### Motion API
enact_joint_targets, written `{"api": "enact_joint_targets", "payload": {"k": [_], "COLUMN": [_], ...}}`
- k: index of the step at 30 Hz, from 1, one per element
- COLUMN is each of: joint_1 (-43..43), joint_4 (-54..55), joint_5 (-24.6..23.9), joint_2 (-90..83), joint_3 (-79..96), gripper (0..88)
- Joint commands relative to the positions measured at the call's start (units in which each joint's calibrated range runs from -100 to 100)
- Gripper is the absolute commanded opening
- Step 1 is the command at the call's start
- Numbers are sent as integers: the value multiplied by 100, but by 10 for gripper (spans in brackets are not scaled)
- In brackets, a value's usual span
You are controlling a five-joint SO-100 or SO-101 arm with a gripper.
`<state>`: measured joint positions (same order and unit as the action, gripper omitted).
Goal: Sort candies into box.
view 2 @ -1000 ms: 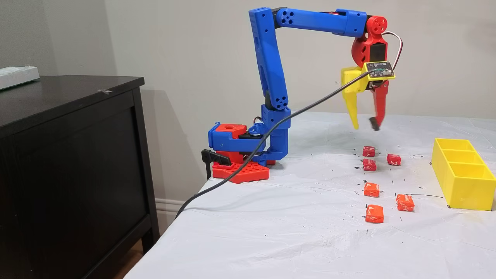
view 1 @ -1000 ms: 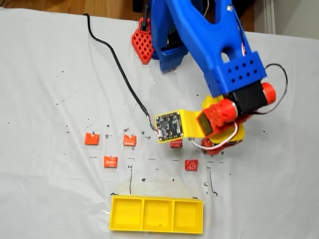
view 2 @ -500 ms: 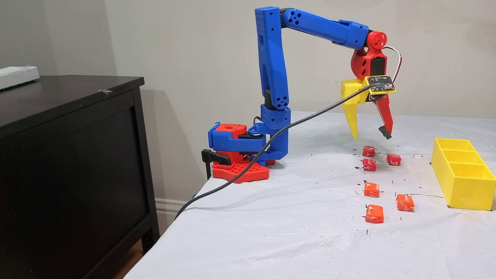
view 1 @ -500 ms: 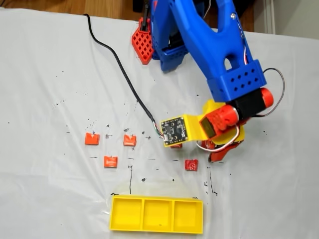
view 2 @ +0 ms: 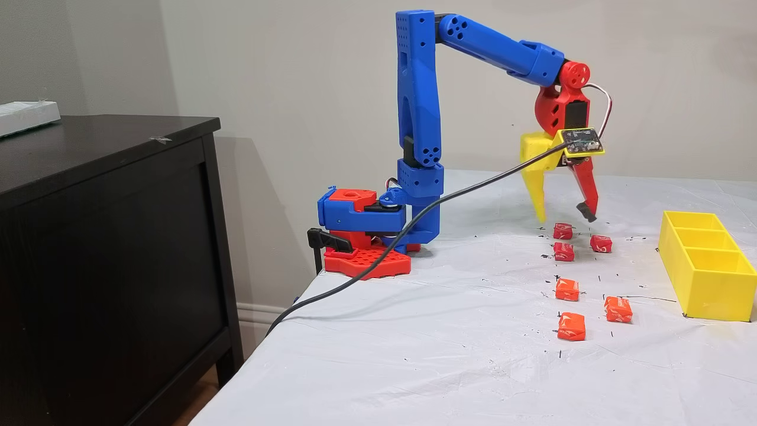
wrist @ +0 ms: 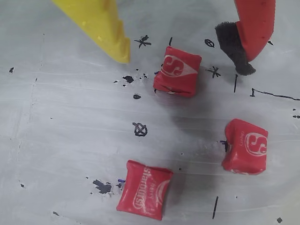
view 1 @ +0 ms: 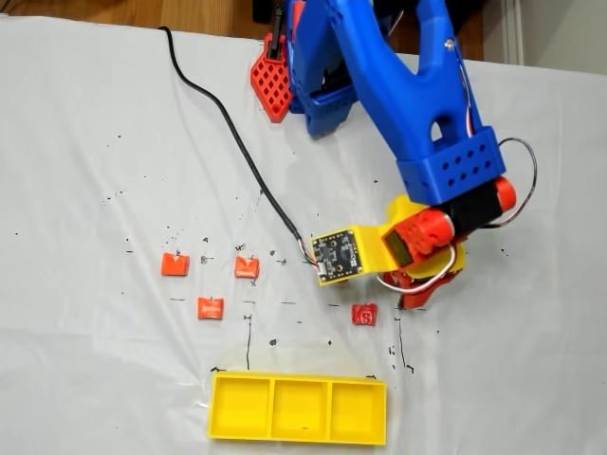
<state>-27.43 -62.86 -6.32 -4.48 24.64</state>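
My gripper (view 2: pixel 562 216), jaws spread and empty, has dropped lower over the far red candy (wrist: pixel 177 71); the box (view 2: pixel 704 269) stays empty, so closing comes next.

Even, bright indoor light; soft shadows under arm (view 2: pixel 473 47) and candies (wrist: pixel 177 71). Wrist view sharp centrally, fingertips slightly soft. No glare.

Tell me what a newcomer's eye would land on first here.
The blue arm, rising from the table's left edge in the side fixed view, its open pincer hanging just above a red candy. Then the yellow box at the right, with all three compartments bare.
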Motion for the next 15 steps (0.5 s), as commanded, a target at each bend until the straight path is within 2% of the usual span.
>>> {"api": "enact_joint_targets", "payload": {"k": [1, 15], "joint_1": [-47, -11], "joint_4": [125, 494], "joint_5": [15, 29], "joint_2": [-44, 126], "joint_3": [26, 44], "gripper": [281, 283]}}
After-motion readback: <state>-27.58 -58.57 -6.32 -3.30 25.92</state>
